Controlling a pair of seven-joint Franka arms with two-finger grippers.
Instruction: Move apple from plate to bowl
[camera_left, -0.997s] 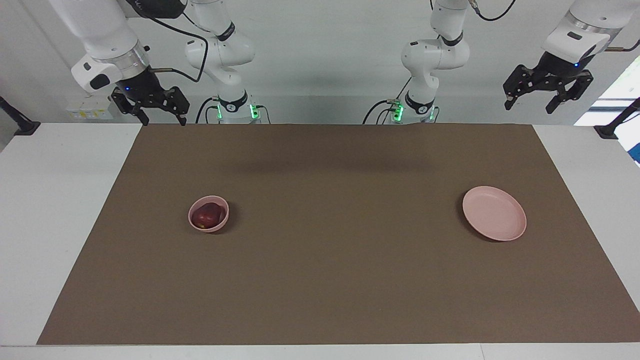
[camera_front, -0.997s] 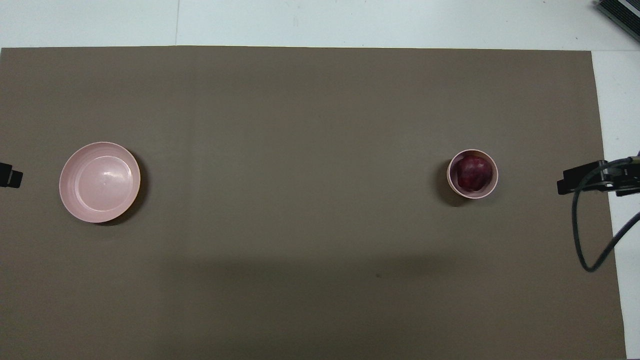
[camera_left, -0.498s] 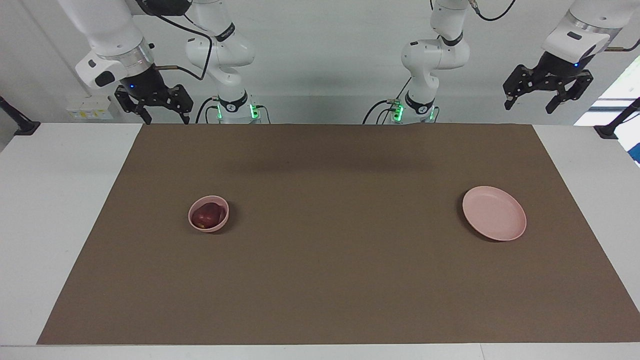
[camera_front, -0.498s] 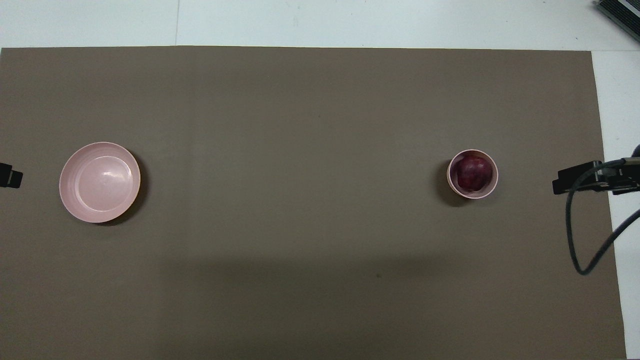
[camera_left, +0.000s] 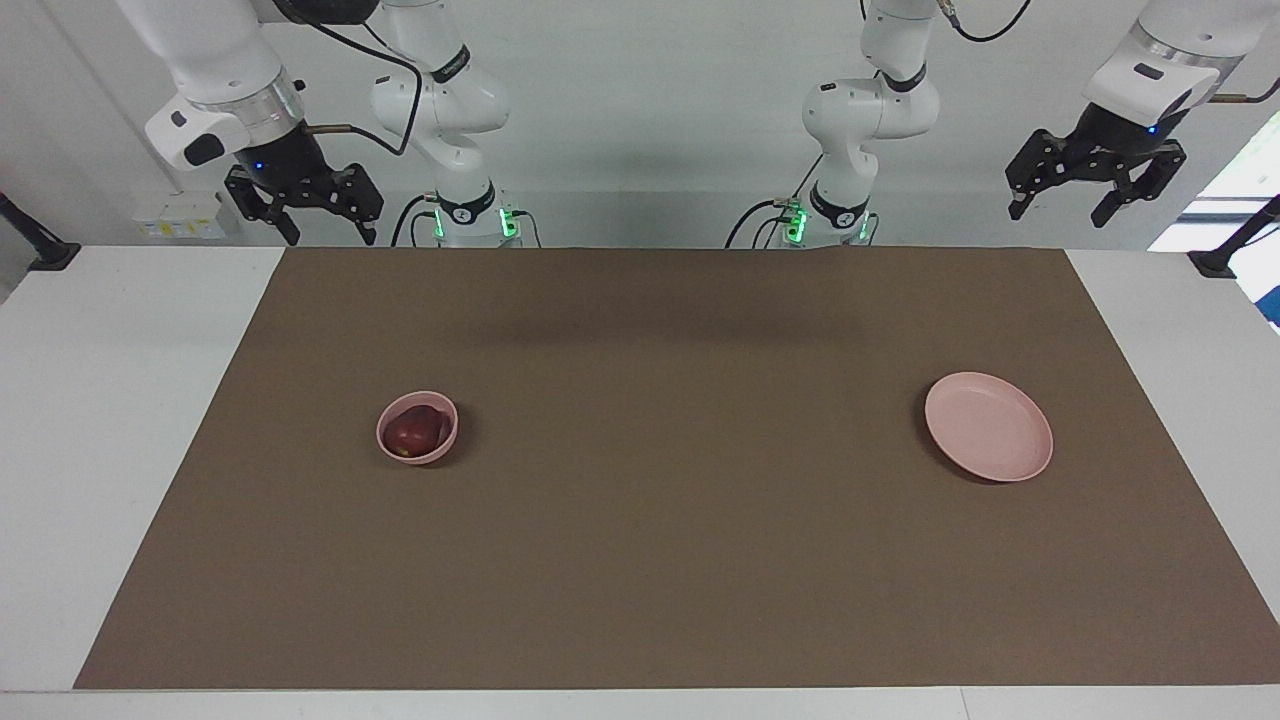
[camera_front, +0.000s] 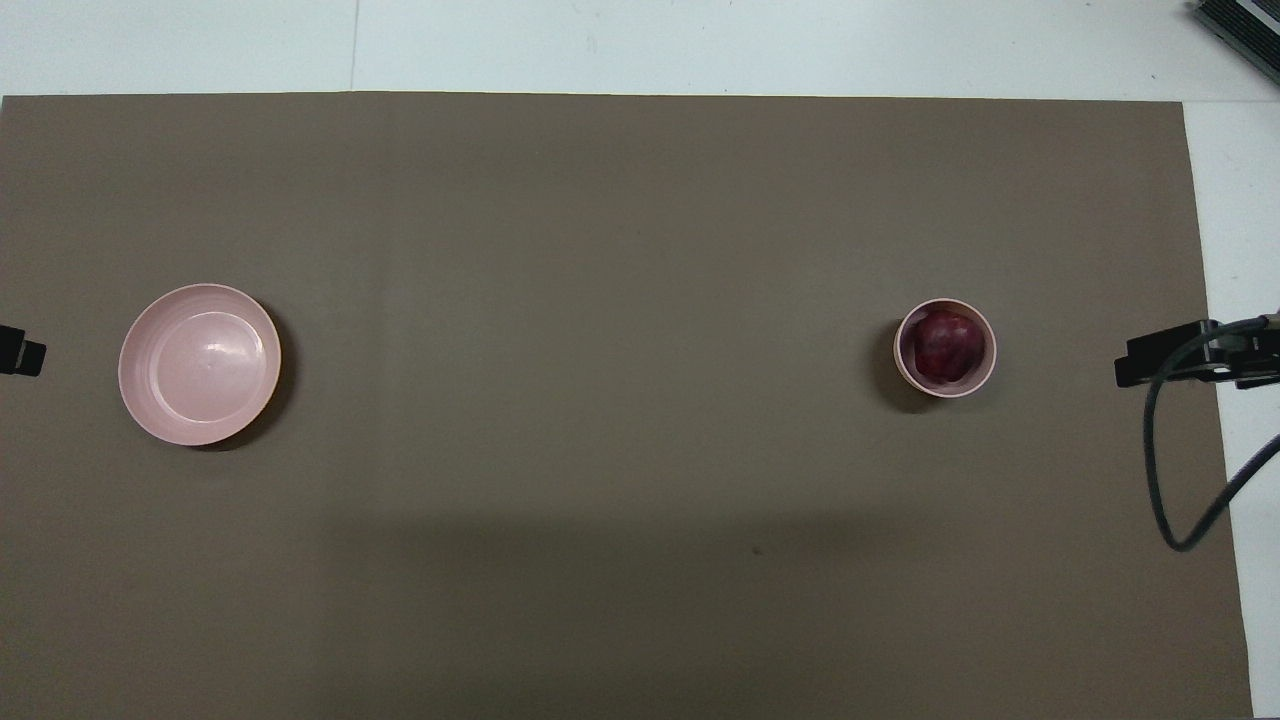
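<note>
The dark red apple (camera_left: 414, 430) (camera_front: 942, 346) lies inside the small pink bowl (camera_left: 443, 446) (camera_front: 985, 375), toward the right arm's end of the brown mat. The wide pink plate (camera_left: 990, 438) (camera_front: 200, 362) sits bare toward the left arm's end. My right gripper (camera_left: 328, 232) hangs high and open over the mat's edge at its own end, holding nothing; its tip (camera_front: 1160, 362) shows in the overhead view. My left gripper (camera_left: 1060, 212) waits raised and open over its end of the table, also holding nothing, with only its tip (camera_front: 20, 352) showing from above.
A brown mat (camera_left: 660, 520) covers most of the white table (camera_left: 100, 400). A dark cable (camera_front: 1165, 480) loops down from the right arm over the mat's edge. Black clamp mounts (camera_left: 40, 250) stand at both ends of the table.
The right gripper has risen slightly and shifted a little at its end of the table. The left gripper, apple, bowl and plate have not moved.
</note>
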